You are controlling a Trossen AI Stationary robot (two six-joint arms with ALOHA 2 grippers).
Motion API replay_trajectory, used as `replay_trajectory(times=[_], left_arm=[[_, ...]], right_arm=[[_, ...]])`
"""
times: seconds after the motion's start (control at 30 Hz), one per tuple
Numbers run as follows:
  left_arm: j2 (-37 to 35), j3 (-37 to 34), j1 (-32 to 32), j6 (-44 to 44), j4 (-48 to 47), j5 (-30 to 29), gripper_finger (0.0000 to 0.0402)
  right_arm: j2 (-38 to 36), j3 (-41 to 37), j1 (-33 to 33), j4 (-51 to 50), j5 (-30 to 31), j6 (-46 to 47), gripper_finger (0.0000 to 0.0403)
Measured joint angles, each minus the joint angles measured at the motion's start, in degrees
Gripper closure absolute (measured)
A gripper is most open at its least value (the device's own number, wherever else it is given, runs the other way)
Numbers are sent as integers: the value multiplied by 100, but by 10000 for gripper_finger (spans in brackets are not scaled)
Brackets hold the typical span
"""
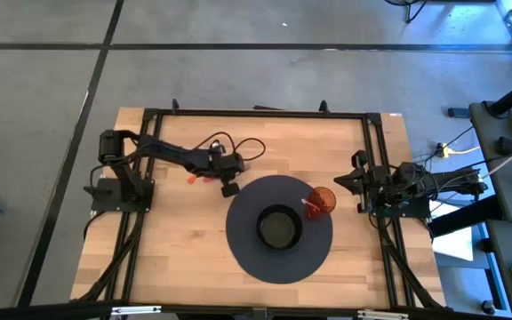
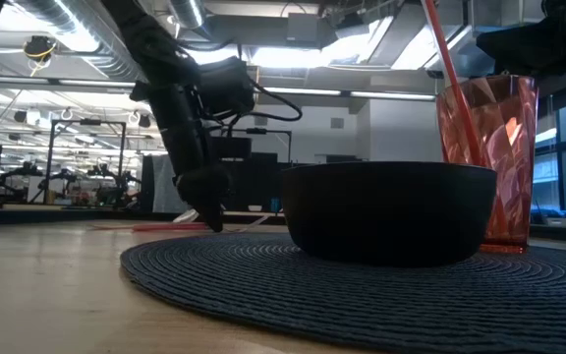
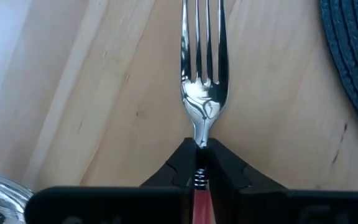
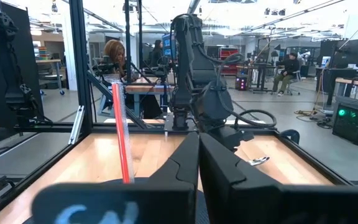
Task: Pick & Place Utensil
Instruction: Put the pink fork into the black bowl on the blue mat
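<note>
Left gripper [image 3: 199,163] is down at the table, fingers clenched on the neck of the fork [image 3: 202,68], right where the silver head meets the orange-red handle; the left wrist view shows the tines pointing away from the gripper and the fork lying flat on the wood table [image 1: 176,240]. In the high view that gripper [image 1: 230,188] sits just left of the dark round woven placemat [image 1: 238,253], off its far-left edge, with the handle [image 1: 201,179] poking out to the left. Fork is on bare wood beside the mat, not on it. Black bowl [image 1: 279,228] sits mid-mat, and the orange-red tumbler [image 1: 323,199] with a red straw [image 2: 447,69] stands at the mat's right edge. Right gripper [image 4: 197,163] is parked at the right side of the table, fingers pressed together and holding nothing. People are visible in the room beyond the table, well away from it
</note>
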Motion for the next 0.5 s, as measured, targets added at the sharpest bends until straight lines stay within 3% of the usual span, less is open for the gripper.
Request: replay_trajectory(times=[0.5], left_arm=[[-824,-12,-564,41,70,-231,400]], right_arm=[[0,0,0,1,0,0,389]])
